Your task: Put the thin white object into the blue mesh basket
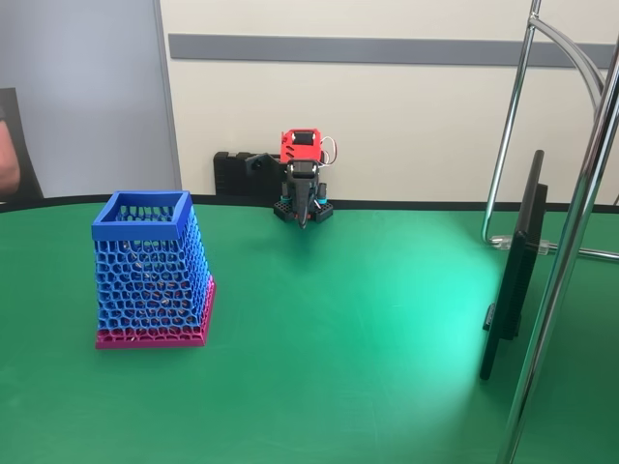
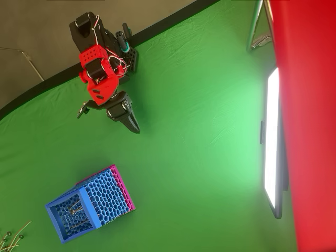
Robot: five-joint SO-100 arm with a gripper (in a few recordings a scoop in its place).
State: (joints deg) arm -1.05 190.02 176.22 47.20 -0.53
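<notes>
We take the basket (image 1: 152,271) as our landmark, standing on the surface (image 1: 368,329). In the fixed view the arm (image 1: 302,179) sits behind it and to its right, at the surface's far edge, claw (image 1: 305,220) pointing down. The screen (image 1: 515,271) stands well to the basket's right.

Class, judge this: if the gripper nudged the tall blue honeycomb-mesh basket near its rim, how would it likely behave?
The tall blue honeycomb-mesh basket probably feels light, being mostly open mesh. Its wider magenta base should resist tipping, though a push at the solid blue rim might slide it across the green table.
</notes>
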